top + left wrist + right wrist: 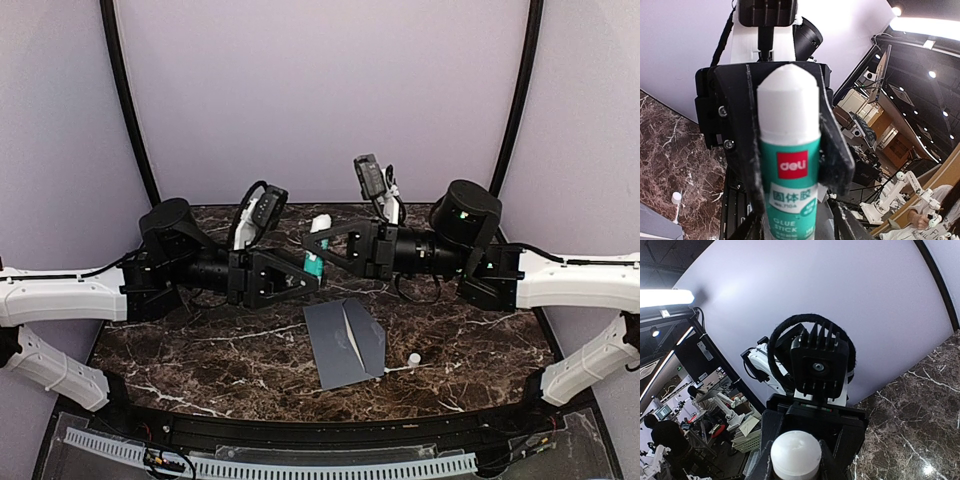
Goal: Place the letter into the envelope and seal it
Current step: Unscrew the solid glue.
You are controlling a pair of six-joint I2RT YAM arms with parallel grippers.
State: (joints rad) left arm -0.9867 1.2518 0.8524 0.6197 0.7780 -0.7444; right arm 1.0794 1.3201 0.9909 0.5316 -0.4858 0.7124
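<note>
Grey envelope (345,343), one; one glue stick (790,165) clamped in right jaws; left jaws' state unclear.

- The glue stick (790,200) has a teal label with a red square on it, which bears the brand "deli" in white lowercase letters.
- Just below the square stand three large white Chinese characters, "固体胶".
- Under them runs a tiny line starting "No.", with digits too small to read.
- Lowest, near the picture's bottom edge, are the capitals "GLUE" and "STICK", one above the other.
</note>
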